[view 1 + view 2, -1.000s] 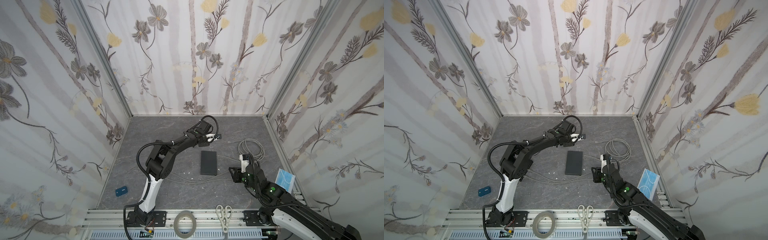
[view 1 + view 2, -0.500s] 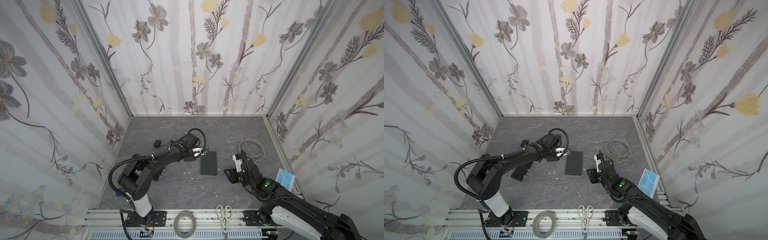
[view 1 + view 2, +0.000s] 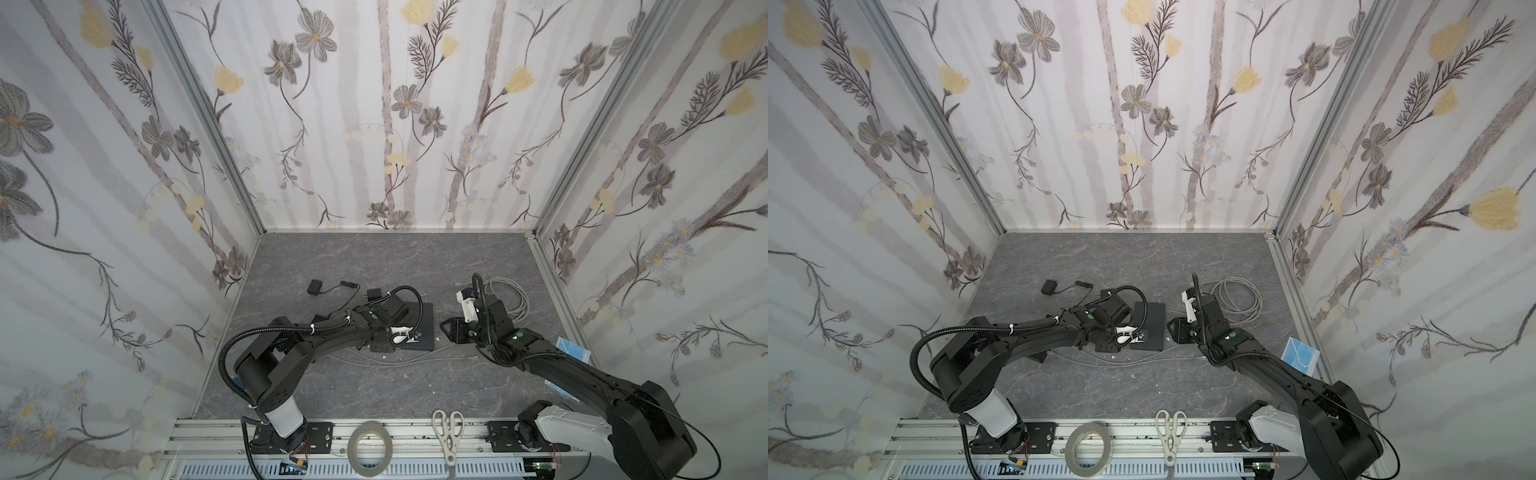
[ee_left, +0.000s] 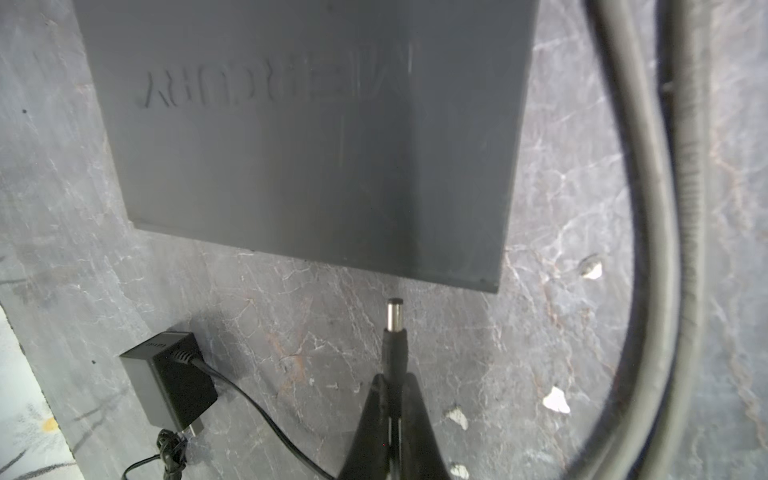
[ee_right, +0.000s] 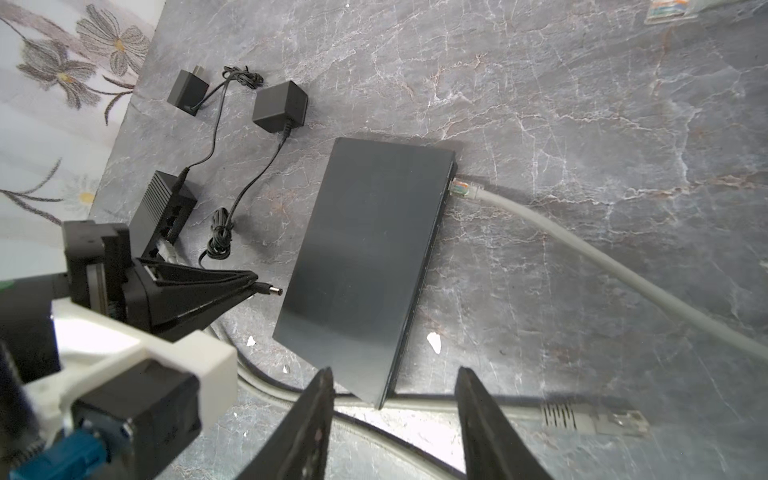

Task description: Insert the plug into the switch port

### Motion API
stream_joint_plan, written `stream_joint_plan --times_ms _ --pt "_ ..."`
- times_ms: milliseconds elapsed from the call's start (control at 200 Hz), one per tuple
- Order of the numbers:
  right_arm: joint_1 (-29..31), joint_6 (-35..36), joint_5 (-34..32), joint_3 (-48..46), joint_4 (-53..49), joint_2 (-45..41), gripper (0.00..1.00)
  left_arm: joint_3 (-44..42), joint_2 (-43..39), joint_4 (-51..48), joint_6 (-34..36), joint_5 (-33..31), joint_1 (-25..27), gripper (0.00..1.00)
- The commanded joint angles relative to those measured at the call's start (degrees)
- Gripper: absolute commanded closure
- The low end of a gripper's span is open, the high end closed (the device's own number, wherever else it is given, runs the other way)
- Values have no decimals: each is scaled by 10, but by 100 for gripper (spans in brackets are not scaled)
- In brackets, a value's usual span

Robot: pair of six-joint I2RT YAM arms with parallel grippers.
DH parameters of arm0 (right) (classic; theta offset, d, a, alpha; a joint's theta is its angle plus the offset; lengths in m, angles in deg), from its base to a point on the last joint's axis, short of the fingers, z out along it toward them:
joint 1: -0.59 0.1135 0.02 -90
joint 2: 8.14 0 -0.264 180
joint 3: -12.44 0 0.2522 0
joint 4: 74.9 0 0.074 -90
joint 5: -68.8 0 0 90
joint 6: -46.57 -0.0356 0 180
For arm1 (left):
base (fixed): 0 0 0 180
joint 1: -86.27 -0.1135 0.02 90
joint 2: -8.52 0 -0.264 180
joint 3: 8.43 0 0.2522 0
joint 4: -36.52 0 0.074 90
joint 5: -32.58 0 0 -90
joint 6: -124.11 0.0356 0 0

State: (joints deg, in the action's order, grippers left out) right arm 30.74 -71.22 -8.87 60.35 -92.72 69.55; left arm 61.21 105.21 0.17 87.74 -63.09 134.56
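The plug (image 4: 394,332), clamped in the left gripper (image 4: 392,384), is held just short of the switch (image 4: 307,137); the right gripper (image 5: 395,374) is spread, empty. Port alignment is needed next.

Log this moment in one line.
left gripper: shut on plug | plug: tip just short of switch edge, not inserted | right gripper: open, empty, near switch corner

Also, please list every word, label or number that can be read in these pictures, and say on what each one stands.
"MERCURY" (probable reading only): embossed on the top of the switch, seen upside down and blurred in the left wrist view.
Small print on the power adapter: too small to read.
No other text can be read in any view.
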Motion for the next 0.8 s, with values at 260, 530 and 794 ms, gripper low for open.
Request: stream_joint_plan --times_ms 260,530,794 --pt "-10 -5 48 72 67 134 53 41 56 -37 -3 -33 39 100" --pt "-12 1 38 83 76 207 53 32 13 -44 -6 18 61 100" --pt "-13 3 57 115 88 245 54 42 -30 -87 -44 5 81 100"
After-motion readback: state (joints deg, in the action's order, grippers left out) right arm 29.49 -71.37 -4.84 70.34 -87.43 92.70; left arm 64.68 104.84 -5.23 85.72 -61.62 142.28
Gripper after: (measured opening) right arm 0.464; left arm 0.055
